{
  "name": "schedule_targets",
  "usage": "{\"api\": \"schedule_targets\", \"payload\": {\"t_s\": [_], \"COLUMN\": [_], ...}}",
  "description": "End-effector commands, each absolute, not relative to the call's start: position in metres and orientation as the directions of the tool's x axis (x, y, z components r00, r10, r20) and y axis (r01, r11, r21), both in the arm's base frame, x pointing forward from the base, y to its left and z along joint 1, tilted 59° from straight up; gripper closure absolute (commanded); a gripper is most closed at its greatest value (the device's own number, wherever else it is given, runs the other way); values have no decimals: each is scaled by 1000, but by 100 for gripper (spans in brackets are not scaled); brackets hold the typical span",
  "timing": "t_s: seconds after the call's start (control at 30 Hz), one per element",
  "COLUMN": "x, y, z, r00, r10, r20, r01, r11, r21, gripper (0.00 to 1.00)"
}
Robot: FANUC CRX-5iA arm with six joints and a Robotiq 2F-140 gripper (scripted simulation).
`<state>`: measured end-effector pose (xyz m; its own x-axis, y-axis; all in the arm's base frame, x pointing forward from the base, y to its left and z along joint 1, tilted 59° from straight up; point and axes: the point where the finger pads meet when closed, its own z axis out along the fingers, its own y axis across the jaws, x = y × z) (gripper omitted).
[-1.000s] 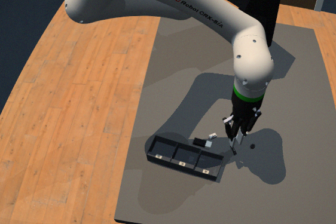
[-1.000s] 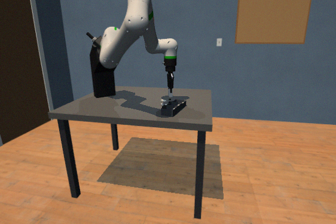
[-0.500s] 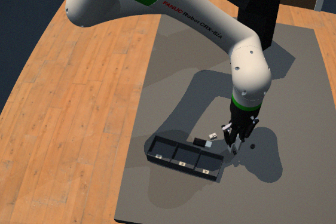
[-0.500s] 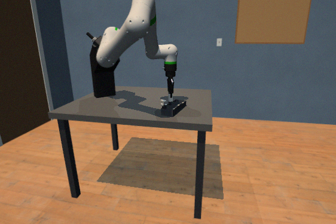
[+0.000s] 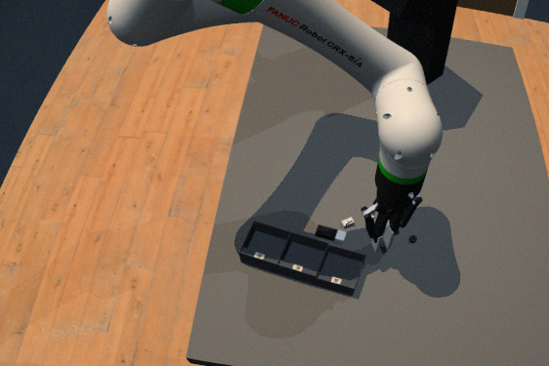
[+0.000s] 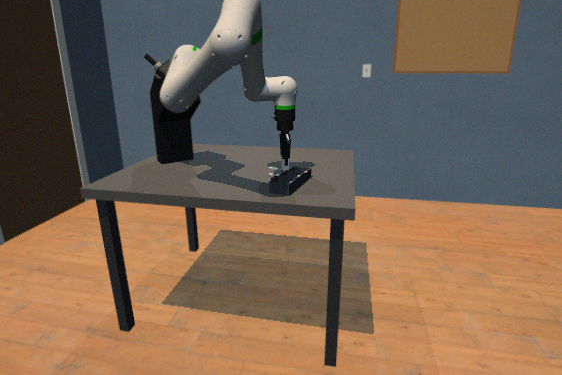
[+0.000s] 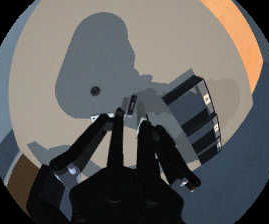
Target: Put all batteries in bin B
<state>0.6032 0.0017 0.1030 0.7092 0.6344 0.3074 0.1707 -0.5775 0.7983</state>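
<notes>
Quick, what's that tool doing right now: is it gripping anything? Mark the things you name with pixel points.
Tool [image 5: 383,241] [image 6: 285,165] [image 7: 131,105]: slightly open, apparently holding nothing; a small dark piece [image 5: 383,247] [image 7: 132,104] shows at its fingertips.

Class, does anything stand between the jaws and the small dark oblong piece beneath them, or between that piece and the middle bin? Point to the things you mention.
Nothing visible separates the jaws from the small dark oblong piece [image 5: 383,248] [image 7: 132,104]. Toward the middle bin [image 5: 308,252] [image 7: 197,131], the black tray's near end compartment [image 5: 344,264] [image 7: 190,105] and its walls intervene.
</notes>
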Motion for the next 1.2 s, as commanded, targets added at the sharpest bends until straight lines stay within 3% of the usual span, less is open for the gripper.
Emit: {"api": "schedule_targets", "payload": {"t_s": [0.0, 0.1, 0.13, 1.17], "x": [603, 603, 603, 603], "y": [2, 2, 2, 2], "z": [103, 103, 103, 103], "r00": [709, 709, 709, 709], "r10": [635, 635, 635, 635], "r20": [308, 308, 308, 308], "r01": [171, 171, 171, 171], "r11": [-578, -578, -578, -578], "r21": [798, 798, 798, 798], "gripper": [85, 85, 97, 97]}}
